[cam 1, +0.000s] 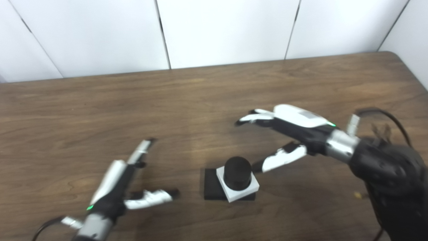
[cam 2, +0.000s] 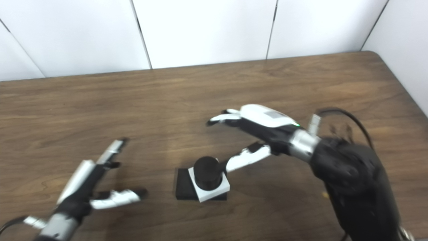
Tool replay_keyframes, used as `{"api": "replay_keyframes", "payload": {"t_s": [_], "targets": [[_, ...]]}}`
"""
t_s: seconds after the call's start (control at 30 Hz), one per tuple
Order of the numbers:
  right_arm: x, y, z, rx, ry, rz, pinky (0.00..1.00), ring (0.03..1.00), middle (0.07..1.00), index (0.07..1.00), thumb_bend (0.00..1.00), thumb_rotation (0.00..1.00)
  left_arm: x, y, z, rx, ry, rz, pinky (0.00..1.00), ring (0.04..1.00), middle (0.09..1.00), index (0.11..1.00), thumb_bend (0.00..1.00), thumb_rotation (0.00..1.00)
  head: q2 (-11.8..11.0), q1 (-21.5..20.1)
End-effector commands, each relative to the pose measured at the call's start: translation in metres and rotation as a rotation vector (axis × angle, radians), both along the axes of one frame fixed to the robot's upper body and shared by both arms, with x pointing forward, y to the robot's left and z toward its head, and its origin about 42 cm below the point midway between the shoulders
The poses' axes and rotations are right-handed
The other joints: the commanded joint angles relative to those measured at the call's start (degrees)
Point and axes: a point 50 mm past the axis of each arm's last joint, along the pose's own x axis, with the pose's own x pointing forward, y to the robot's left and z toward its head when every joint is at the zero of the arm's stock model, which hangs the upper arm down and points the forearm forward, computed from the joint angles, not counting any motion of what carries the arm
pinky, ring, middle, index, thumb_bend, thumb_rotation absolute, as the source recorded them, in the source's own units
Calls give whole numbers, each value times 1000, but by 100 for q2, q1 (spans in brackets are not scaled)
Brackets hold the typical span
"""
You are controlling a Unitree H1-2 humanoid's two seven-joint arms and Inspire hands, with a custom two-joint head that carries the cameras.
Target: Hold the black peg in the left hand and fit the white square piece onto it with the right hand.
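The black peg (cam 1: pixel 237 172) stands upright on its black square base (cam 1: pixel 211 189) on the wooden table. The white square piece (cam 1: pixel 238 188) sits around the peg, resting on the base and turned a little askew to it. My left hand (cam 1: pixel 125 182) is open and empty, to the left of the peg, fingers spread, thumb pointing toward the base. My right hand (cam 1: pixel 287 134) is open and empty, just right of and behind the peg; its thumb tip lies close to the peg's right side. The same scene shows in the right eye view, with the peg (cam 2: pixel 207 172) at center.
The brown wooden table (cam 1: pixel 200 100) runs back to a white panelled wall. Its right edge and rounded far corner (cam 2: pixel 384 57) are in view. A black cable (cam 1: pixel 384 113) loops off my right wrist.
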Motion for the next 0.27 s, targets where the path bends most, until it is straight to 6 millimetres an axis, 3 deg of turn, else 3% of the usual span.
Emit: {"api": "replay_keyframes", "payload": {"t_s": [0.0, 0.03, 0.1, 0.17, 0.23], "targets": [[-5, -9, -2, 99, -88, -73, 866, 952, 945, 934, 601, 892, 1, 0, 7, -138, -129, 69, 922, 965, 977, 981, 737, 456, 6, 0], [-12, -15, -12, 150, -92, -138, 860, 949, 957, 947, 541, 916, 0, 5, 4, -174, -149, 112, 901, 949, 962, 964, 656, 532, 16, -5], [-26, -23, -28, 253, -91, -263, 881, 951, 972, 961, 523, 978, 1, 14, -2, -236, -179, 184, 857, 923, 946, 958, 557, 649, 14, -8], [-38, -28, -39, 327, -89, -349, 920, 963, 982, 977, 506, 996, 2, 21, -7, -296, -185, 234, 930, 933, 943, 959, 563, 762, 14, -31], [-48, -32, -48, 406, -86, -405, 943, 975, 989, 985, 482, 1000, 0, 24, -9, -351, -176, 271, 978, 949, 946, 951, 633, 830, 13, -50]]}}
